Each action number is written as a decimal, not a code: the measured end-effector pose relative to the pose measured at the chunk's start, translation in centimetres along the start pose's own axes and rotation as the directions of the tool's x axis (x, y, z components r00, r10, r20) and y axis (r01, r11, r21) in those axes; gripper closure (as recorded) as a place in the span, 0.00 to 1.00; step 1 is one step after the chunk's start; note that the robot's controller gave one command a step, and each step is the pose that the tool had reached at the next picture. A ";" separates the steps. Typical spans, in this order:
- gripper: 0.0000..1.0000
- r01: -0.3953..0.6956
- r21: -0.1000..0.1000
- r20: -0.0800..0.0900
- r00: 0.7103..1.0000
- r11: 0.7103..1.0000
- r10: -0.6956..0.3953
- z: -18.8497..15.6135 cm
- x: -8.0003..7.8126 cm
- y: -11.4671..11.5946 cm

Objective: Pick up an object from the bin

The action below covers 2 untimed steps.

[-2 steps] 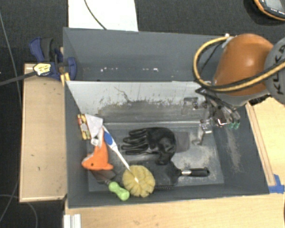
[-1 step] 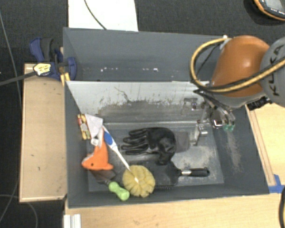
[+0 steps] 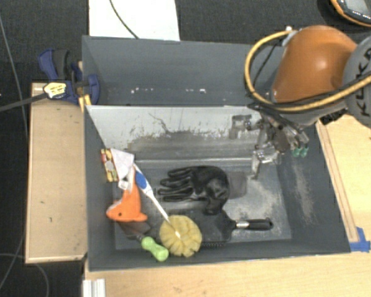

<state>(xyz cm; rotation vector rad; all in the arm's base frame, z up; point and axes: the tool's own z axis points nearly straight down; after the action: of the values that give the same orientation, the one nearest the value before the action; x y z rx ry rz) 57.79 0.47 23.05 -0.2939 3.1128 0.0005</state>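
Reaches in from the right, arm (image 3: 366, 73) bent down, orange wrist cover (image 3: 312, 60) uppermost, yellow-and-black cable (image 3: 248, 67) looped around it

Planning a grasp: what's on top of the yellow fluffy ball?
A white stick with a blue band lies slanted, its lower end on top of the yellow fluffy ball. A green piece touches the ball's lower-left side. Anything beneath the ball is covered.

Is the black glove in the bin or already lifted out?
In the bin. The black glove lies on the bin floor near the middle; the gripper is to its right, apart from it.
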 end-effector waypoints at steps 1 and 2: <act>0.00 -0.003 -0.001 -0.002 1.000 1.000 0.003 0.2 0.0 0.0; 0.00 0.146 0.000 0.001 0.989 0.989 -0.146 3.8 6.1 -0.3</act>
<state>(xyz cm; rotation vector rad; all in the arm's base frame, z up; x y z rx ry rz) 51.92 -0.93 19.14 -0.5205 3.0818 -0.0007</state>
